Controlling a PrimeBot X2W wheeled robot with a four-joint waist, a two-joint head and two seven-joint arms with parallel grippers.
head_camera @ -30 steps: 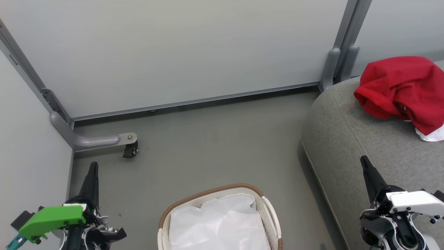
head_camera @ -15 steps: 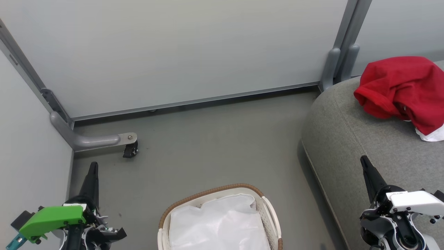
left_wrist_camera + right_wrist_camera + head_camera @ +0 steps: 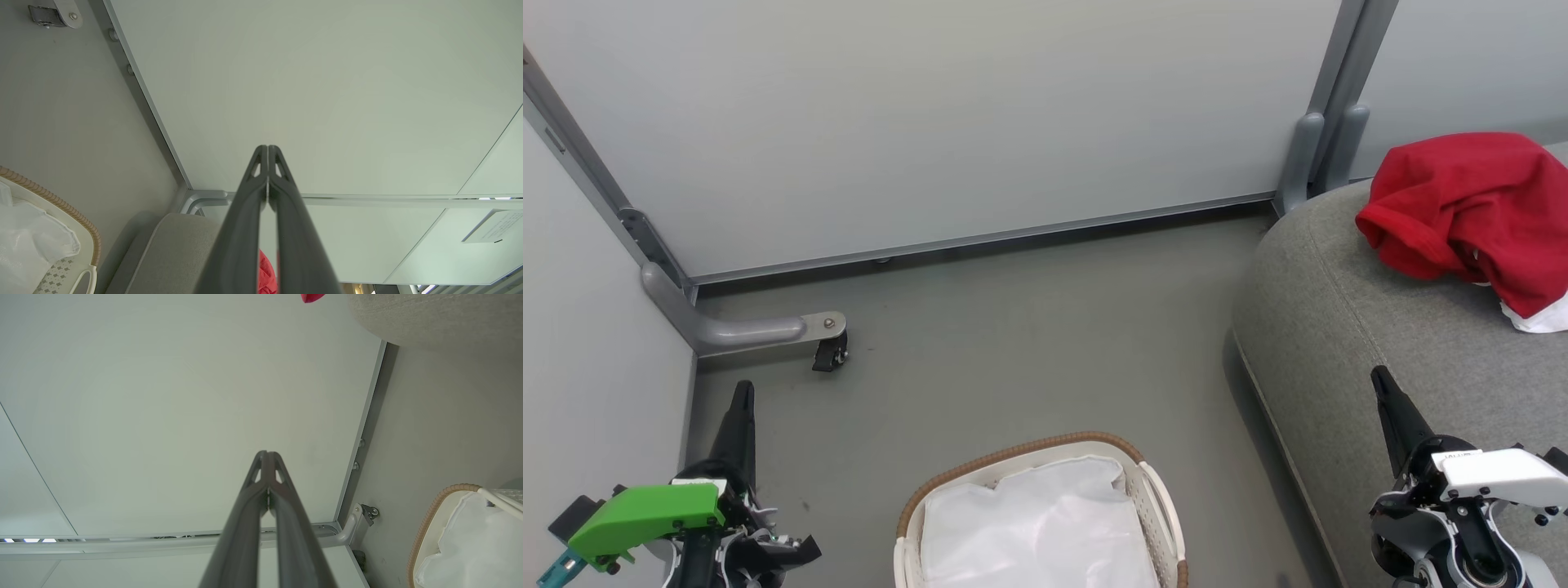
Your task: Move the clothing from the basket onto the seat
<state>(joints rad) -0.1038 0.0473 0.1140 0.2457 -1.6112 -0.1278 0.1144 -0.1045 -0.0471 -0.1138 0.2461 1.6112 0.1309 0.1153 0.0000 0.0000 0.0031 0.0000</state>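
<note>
The red clothing (image 3: 1470,212) lies bunched on the grey seat (image 3: 1347,343) at the right, with a bit of white trim at its lower edge. On the floor at the bottom centre stands the cream basket (image 3: 1152,498) with a brown woven rim, holding a plain white liner sheet. My left gripper (image 3: 742,390) is at the lower left, shut and holding nothing, left of the basket. My right gripper (image 3: 1379,376) is shut and holding nothing over the seat's front part. In the left wrist view the tips of the left gripper (image 3: 267,148) touch; in the right wrist view the right gripper (image 3: 267,453) is shut too.
Pale partition walls (image 3: 947,122) close off the back and left. A grey metal foot with a black caster (image 3: 830,353) sticks out from the left corner. A grey post (image 3: 1319,155) stands behind the seat. Bare grey floor (image 3: 1029,335) lies between the wall and the basket.
</note>
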